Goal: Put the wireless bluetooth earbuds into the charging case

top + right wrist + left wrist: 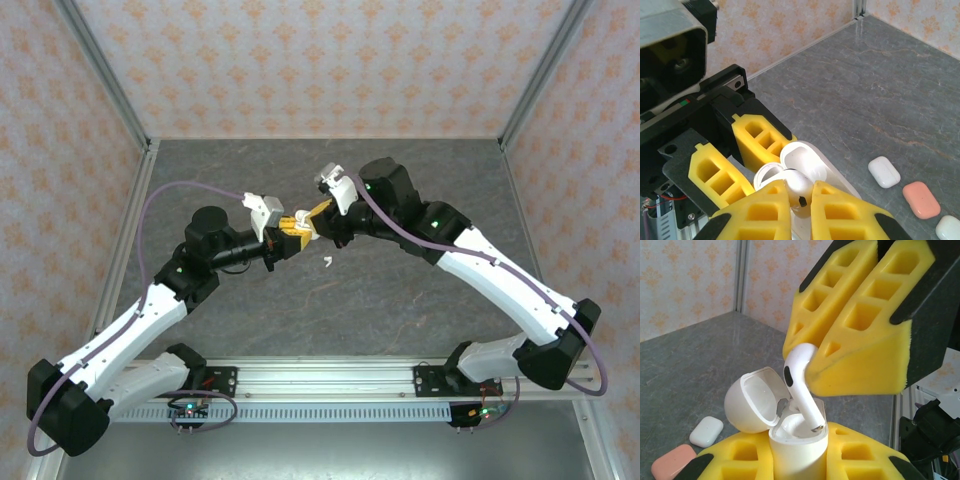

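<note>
Grey, stone-patterned table first. Near the middle of the table a small white hook-shaped piece lies loose, seemingly a spare earbud, just in front of where the two arms meet.

Above it, the left gripper has its yellow fingers closed around the body of a white charging case. The case is held upright, its lid hinged open and leaning back.

The right gripper meets it from the other side, its fingers pinched on the rounded head of a white earbud. The earbud is tilted, with its stem angled down and the tip inside the case's open mouth. From where I stand I cannot tell whether it sits in its well.

Off to the side on the table lie three closed cases. There is a white case, a salmon-pink case just beside it, and a second white case cut off at the edge. Patterned walls close the back.
</note>
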You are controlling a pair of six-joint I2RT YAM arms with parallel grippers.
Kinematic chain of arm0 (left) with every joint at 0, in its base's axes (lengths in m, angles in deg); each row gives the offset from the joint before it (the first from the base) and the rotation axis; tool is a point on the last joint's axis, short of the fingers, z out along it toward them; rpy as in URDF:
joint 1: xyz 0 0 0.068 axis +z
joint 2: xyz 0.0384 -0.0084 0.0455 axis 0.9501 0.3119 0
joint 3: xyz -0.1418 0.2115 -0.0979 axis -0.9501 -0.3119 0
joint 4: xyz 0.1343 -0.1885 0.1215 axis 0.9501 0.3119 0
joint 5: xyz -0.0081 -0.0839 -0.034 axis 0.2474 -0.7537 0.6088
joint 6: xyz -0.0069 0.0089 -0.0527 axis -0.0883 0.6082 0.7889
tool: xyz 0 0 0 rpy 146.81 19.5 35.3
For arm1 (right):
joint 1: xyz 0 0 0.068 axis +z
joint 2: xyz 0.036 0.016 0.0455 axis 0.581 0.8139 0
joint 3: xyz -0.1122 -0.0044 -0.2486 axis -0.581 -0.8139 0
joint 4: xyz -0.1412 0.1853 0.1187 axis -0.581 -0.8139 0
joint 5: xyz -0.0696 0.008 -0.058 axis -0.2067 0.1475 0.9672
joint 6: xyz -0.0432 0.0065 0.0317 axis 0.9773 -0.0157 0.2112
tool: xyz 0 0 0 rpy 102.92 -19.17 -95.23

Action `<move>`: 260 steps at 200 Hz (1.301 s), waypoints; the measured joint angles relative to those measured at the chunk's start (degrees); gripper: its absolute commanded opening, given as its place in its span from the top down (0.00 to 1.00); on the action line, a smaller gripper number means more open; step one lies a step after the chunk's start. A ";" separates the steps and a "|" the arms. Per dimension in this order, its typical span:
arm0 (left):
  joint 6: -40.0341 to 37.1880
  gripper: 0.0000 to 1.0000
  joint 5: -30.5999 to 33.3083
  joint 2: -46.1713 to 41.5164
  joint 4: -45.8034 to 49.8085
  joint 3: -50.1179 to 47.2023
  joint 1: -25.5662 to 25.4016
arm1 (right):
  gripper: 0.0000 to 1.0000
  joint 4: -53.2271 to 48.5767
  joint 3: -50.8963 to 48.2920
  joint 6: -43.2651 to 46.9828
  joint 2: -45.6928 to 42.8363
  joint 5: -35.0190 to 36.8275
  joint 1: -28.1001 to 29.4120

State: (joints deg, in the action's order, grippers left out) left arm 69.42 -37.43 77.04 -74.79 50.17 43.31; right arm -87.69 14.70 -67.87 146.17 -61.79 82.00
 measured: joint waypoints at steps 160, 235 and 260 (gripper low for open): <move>0.02 1.00 -0.68 0.00 -0.46 0.00 0.00 | 0.75 -1.01 0.87 -0.13 1.99 -3.28 -0.07; 0.02 1.00 -1.03 0.00 -0.61 0.00 -0.37 | 0.42 -1.99 4.52 -1.18 1.70 -4.70 0.24; 0.02 1.00 -0.39 -0.24 -0.81 -0.02 -0.37 | 0.30 -1.97 4.63 -2.19 -0.24 -1.11 -0.55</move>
State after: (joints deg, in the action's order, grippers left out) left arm 69.44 -37.83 76.80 -75.60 50.15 42.94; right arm -89.66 19.34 -70.06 145.93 -62.91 81.46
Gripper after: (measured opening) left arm 0.196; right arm 0.632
